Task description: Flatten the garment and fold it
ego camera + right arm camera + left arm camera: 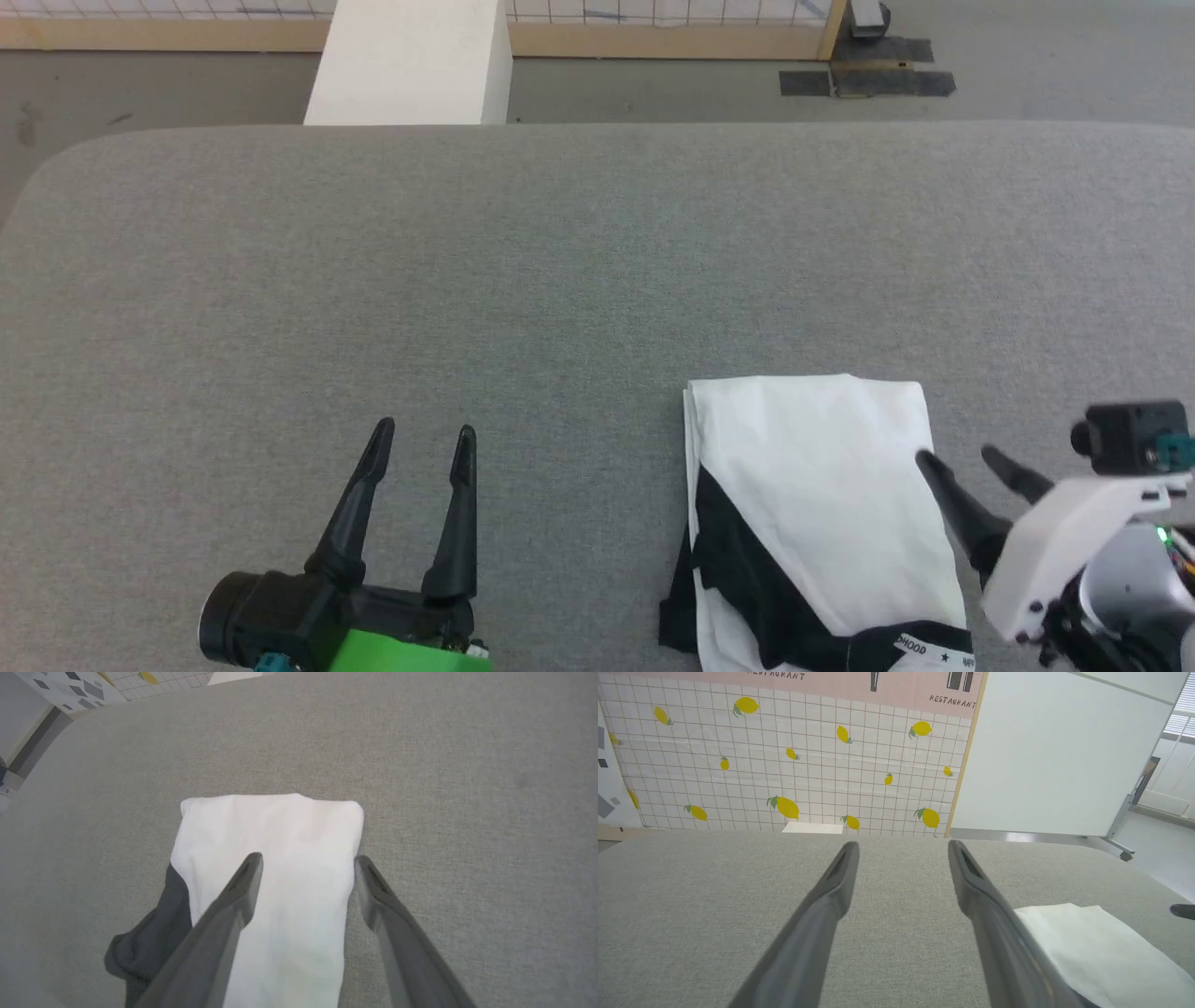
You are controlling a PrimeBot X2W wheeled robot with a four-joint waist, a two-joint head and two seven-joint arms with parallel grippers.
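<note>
The garment (822, 504) lies folded into a narrow white rectangle on the grey table (523, 280), a black sleeve showing at its lower left. My right gripper (957, 457) stands open at its right edge, one finger over the white cloth, the other over the table, holding nothing. In the right wrist view the garment (289, 858) lies under and between the open fingers of the right gripper (308, 861). My left gripper (425, 434) is open over bare table, well left of the garment. In the left wrist view the left gripper (901, 847) is open and the garment (1092, 942) is at lower right.
A white block (411, 61) stands beyond the table's far edge. Behind it runs a wooden-framed panel (653, 37) with a lemon-print grid (808, 765). A white board on a metal stand (1059, 756) is at the far right. Grey floor surrounds the table.
</note>
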